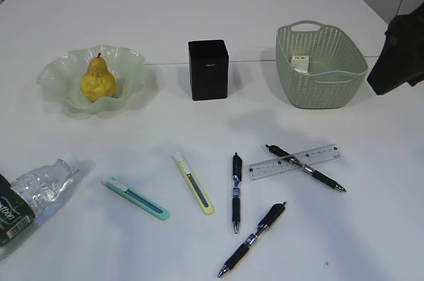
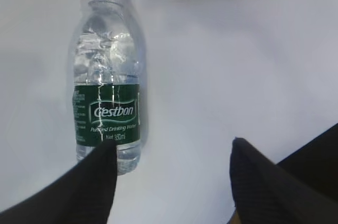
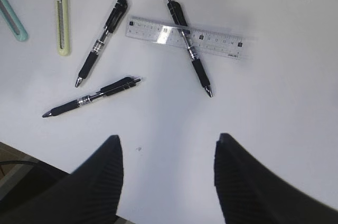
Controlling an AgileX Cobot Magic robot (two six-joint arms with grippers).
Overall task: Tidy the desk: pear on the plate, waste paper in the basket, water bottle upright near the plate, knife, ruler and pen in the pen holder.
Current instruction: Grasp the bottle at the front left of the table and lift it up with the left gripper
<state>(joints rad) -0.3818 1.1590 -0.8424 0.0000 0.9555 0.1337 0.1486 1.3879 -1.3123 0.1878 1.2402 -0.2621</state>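
The desk point(image 1: 199, 22) is big and white, and many things lie on it. There is one yellow pear point(image 1: 98, 79), and it sits in the one green glass plate point(image 1: 129, 62) at the back left. One black pen holder point(image 1: 209, 69) stands in the middle at the back. One green basket point(image 1: 320, 89) stands at the back right, with one bit of waste paper point(image 1: 301, 63) inside it. One water bottle point(image 2: 107, 78) lies on its side at the front left. There are two knives, a green knife point(image 1: 136, 199) and a yellow knife point(image 1: 193, 183), lying near each other. There are three black pens point(image 3: 102, 39). One of them crosses the one clear ruler point(image 3: 185, 37). The left gripper point(image 2: 171, 166) hangs low over the desk, its fingers wide apart and holding nothing, with one finger over the bottom of the bottle. The right gripper point(image 3: 168, 168) hangs above the pens, also wide apart and holding nothing.
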